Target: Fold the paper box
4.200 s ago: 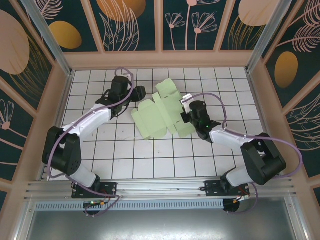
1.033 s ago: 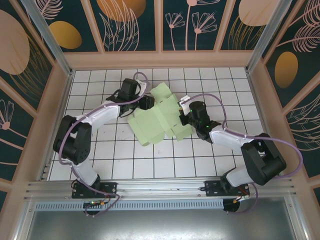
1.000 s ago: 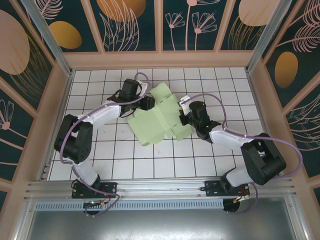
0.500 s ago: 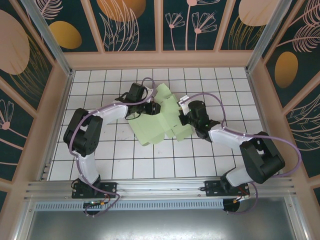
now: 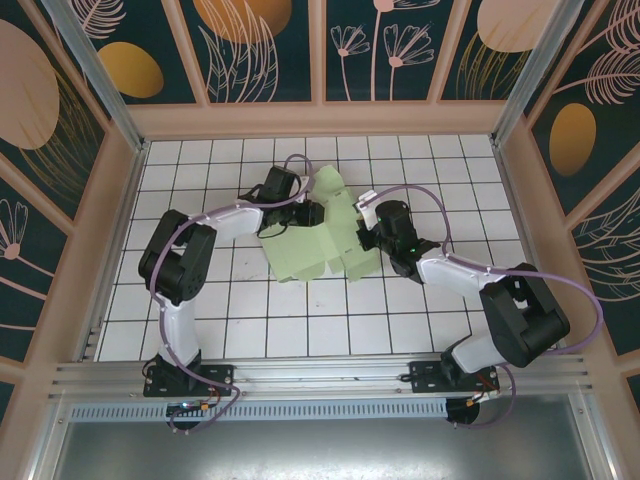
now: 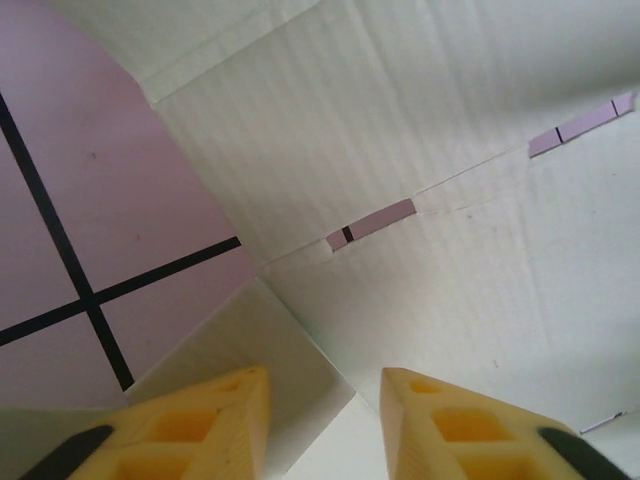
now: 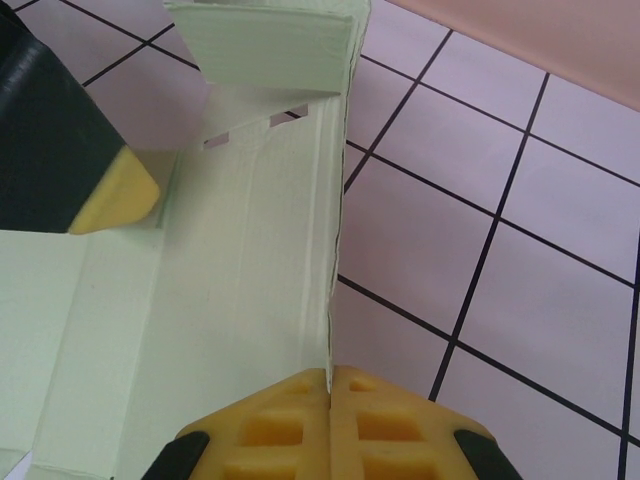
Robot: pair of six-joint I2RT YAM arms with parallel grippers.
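My left gripper has come in from the far-left corner of the sheet and now sits over the paper box. Its yellow fingertips stand partly apart above the pale green card, with nothing that I can see pinched between them. My right gripper has kept its place at the card's right edge. In the right wrist view its jaws are pressed together, and the upright edge of a raised panel runs straight down into the seam, so I read it as clamped on the card. One left finger shows just across that panel.

The sheet, which lay spread flatter a few seconds ago, is now drawn in more tightly, and a far flap is tipped up between the two grippers.

The box sits in the middle of the tiled table, toward the far side. Open tiles lie on the near side and to the left, well apart from the walls.
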